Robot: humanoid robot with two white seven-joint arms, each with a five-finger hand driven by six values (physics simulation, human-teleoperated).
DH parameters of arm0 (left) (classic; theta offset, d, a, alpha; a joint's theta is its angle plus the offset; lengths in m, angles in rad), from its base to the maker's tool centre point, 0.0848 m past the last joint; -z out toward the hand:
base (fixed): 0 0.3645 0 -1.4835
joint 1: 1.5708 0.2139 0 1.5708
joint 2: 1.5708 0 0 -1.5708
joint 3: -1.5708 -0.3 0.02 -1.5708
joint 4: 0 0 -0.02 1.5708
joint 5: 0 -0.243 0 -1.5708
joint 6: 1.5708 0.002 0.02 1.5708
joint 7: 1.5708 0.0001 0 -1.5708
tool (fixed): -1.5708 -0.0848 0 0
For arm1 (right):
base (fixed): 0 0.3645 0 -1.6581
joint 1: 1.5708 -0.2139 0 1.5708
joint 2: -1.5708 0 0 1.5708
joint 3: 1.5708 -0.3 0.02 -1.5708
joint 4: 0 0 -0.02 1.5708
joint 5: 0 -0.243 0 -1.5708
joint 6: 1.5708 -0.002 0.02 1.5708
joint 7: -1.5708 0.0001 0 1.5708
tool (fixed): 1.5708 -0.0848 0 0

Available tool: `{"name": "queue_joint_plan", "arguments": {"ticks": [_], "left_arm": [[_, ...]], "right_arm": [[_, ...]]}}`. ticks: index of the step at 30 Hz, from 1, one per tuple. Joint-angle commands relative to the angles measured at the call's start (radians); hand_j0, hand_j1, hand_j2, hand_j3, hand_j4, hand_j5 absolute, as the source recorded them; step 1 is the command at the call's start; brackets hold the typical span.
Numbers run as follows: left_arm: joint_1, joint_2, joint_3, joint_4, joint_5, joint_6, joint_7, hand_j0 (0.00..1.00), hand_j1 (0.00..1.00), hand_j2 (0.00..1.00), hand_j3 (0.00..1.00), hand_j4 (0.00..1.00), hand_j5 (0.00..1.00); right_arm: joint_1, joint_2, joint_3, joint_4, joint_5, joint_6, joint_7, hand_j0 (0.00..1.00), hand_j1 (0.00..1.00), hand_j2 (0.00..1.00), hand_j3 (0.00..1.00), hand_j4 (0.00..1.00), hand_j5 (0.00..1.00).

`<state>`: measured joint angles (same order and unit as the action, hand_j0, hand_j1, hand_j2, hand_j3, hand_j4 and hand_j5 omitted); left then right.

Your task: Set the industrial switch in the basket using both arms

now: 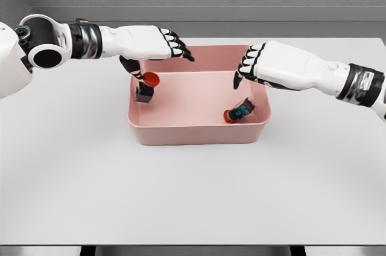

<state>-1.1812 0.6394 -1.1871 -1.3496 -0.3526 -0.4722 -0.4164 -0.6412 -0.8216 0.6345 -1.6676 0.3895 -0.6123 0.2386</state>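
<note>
A pink basket [199,130] stands in the middle of the white table. Inside it, against the left wall, one industrial switch [145,89] stands upright, red button on top of a black body. A second switch [240,112] lies on its side in the front right corner, its red button pointing left. My left hand [161,44] hovers over the basket's back left corner with fingers stretched out; its dark thumb hangs just above the upright switch, and contact is unclear. My right hand [248,67] is over the right side, fingers spread and pointing down, holding nothing.
The white table [193,195] stretches wide in front of and beside the basket. A grey wall runs behind the table's far edge.
</note>
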Motion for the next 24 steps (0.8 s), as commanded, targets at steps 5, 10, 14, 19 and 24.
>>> {"name": "queue_joint_plan", "arguments": {"ticks": [5,10,14,19,24], "left_arm": [[0.0,0.0,0.001,-0.036,0.004,0.001,0.001,1.0,1.0,1.0,1.0,1.0,1.0],[0.002,-0.012,0.001,-0.094,0.004,0.001,0.001,1.0,1.0,1.0,1.0,1.0,1.0],[0.002,-0.007,0.004,-0.126,0.006,0.006,0.001,1.0,1.0,1.0,1.0,1.0,1.0],[0.0,0.003,0.012,-0.131,0.012,0.006,0.001,1.0,1.0,1.0,1.0,1.0,1.0],[0.002,0.003,0.007,-0.134,0.014,0.004,0.002,1.0,1.0,1.0,1.0,1.0,1.0]], "right_arm": [[0.0,0.001,-0.01,0.072,-0.012,0.001,-0.004,1.0,1.0,1.0,1.0,1.0,1.0],[0.002,-0.013,-0.053,0.178,-0.017,0.001,-0.004,1.0,1.0,1.0,1.0,1.0,1.0],[0.015,-0.021,-0.104,0.264,-0.017,0.001,-0.004,1.0,1.0,1.0,1.0,1.0,1.0],[0.028,-0.045,-0.118,0.282,-0.017,0.001,-0.008,1.0,1.0,1.0,1.0,1.0,1.0],[0.054,-0.048,-0.118,0.284,-0.017,0.001,-0.007,1.0,1.0,1.0,1.0,1.0,1.0]]}}
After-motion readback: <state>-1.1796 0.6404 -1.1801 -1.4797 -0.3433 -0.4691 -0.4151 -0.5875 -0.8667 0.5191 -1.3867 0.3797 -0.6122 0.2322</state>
